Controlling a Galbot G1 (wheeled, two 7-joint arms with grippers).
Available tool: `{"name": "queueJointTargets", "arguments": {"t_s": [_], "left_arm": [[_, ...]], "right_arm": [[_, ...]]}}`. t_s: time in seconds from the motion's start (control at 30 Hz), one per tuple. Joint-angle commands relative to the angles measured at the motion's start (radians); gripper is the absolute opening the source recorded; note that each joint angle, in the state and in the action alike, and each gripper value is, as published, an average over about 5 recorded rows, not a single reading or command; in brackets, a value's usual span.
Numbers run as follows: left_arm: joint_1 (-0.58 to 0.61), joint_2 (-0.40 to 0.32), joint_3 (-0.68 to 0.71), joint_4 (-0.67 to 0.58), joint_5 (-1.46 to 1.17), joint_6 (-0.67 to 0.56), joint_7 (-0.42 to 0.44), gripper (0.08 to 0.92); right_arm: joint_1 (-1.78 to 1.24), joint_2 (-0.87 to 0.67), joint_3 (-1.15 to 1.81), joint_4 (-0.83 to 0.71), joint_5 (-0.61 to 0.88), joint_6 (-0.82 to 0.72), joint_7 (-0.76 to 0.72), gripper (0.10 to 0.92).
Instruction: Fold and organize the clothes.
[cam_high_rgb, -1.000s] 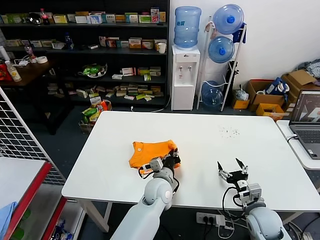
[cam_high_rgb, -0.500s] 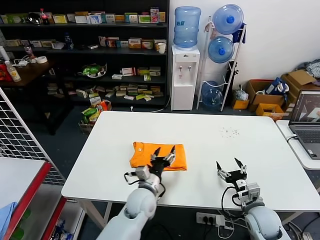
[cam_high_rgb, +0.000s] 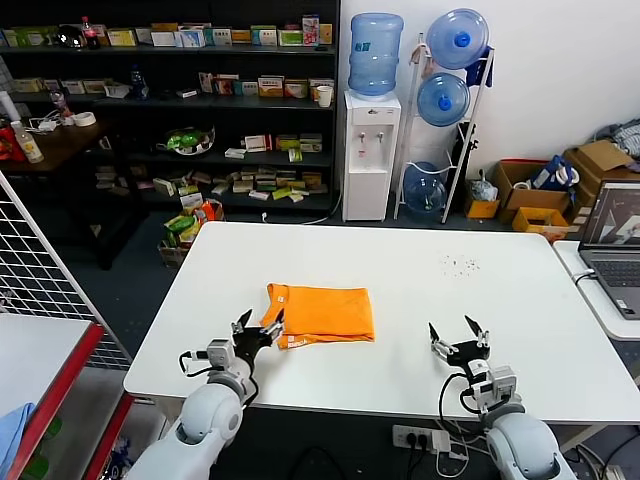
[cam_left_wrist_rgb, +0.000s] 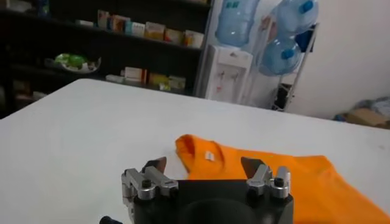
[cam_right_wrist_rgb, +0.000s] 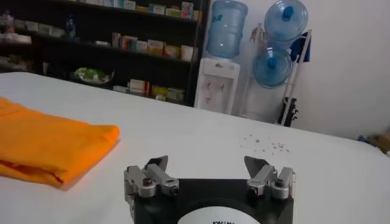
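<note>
The bright orange T-shirt (cam_high_rgb: 322, 314) lies folded into a flat rectangle on the white table (cam_high_rgb: 420, 270), left of the middle. It also shows in the left wrist view (cam_left_wrist_rgb: 274, 176) and the right wrist view (cam_right_wrist_rgb: 49, 146). My left gripper (cam_high_rgb: 259, 325) is open and empty, just off the shirt's near left corner, close to the table's front edge; in its wrist view (cam_left_wrist_rgb: 204, 165) the jaws stand wide apart with the shirt beyond them. My right gripper (cam_high_rgb: 452, 335) is open and empty near the front edge, well right of the shirt, and shows in its wrist view (cam_right_wrist_rgb: 206, 163).
A laptop (cam_high_rgb: 612, 240) sits on a side table at the right. A wire rack (cam_high_rgb: 40, 270) and a red-edged table (cam_high_rgb: 50, 380) stand at the left. Shelves (cam_high_rgb: 170, 100), a water dispenser (cam_high_rgb: 370, 150) and bottle rack (cam_high_rgb: 445, 110) are behind the table.
My left gripper let go of the shirt and drew back left toward the front edge. The shirt's right part now lies flat. The right gripper barely moved.
</note>
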Motion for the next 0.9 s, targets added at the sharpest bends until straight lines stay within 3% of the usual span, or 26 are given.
{"name": "queueJointTargets", "arguments": {"t_s": [0.03, 0.17, 0.3, 0.53, 0.9], "left_arm": [[0.017, 0.052, -0.04, 0.038, -0.064, 0.059, -0.03, 0.823], [0.03, 0.05, -0.035, 0.019, -0.014, 0.016, 0.012, 0.823], [0.05, 0.047, -0.037, 0.003, 0.125, -0.099, 0.076, 0.823], [0.079, 0.026, -0.057, 0.048, 0.282, -0.306, 0.107, 0.823], [0.116, -0.003, -0.147, 0.062, 0.475, -0.443, 0.153, 0.823]], "right_arm": [[-0.007, 0.003, 0.003, 0.006, -0.004, 0.002, -0.001, 0.823], [-0.013, 0.005, 0.009, 0.014, -0.005, 0.003, -0.001, 0.823], [-0.015, 0.025, 0.033, 0.023, -0.013, 0.005, -0.012, 0.823], [-0.006, 0.084, 0.095, 0.043, -0.011, -0.001, -0.035, 0.823], [-0.009, 0.164, 0.187, 0.047, -0.055, 0.017, -0.085, 0.823]]}}
